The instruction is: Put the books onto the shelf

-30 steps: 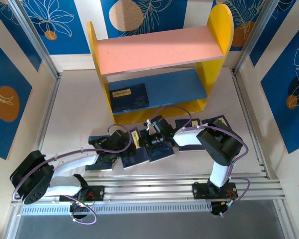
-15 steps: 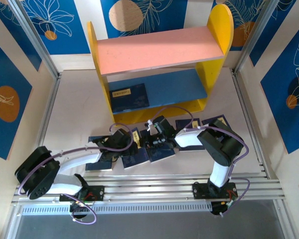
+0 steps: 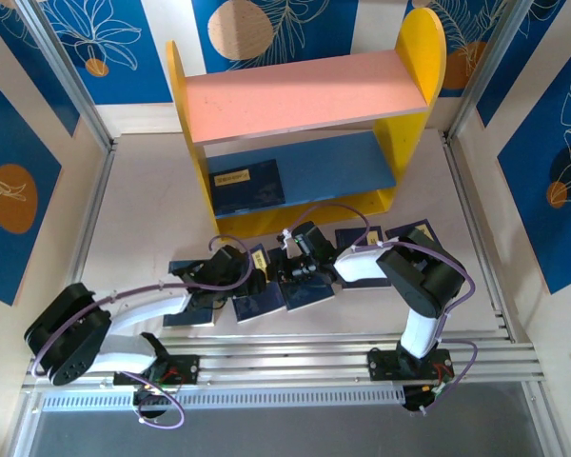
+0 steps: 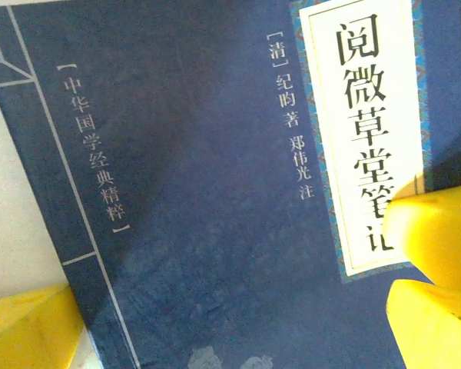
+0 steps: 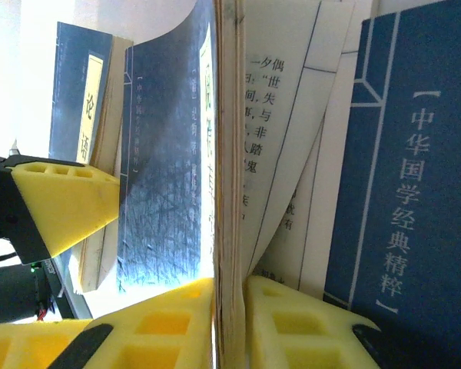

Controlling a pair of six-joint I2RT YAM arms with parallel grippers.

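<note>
— Since a second ago my left arm (image 3: 147, 305) has reached slightly further right along the row of books (image 3: 260, 307) — my left gripper (image 3: 242, 275) gapes wide over one navy cover (image 4: 200, 215).
— And the right?
— My right gripper (image 5: 229, 311) pinches the edge of an upright book (image 5: 224, 115), pages fanning, mid-row.
— The shelf (image 3: 305, 95)?
— It stands at the far side — one shelved book (image 3: 247, 186) lies at the left of its blue board (image 3: 343, 162).

The books (image 4: 200, 231) have matt navy paper covers, with thin off-white paper pages (image 5: 284, 154) inside. The fingers (image 5: 292, 323) of the right tool (image 5: 230, 296) are matt yellow plastic. The shelf (image 3: 305, 90) boards look painted, matt and slightly speckled. The rails (image 3: 295, 352) are pale metal.
</note>
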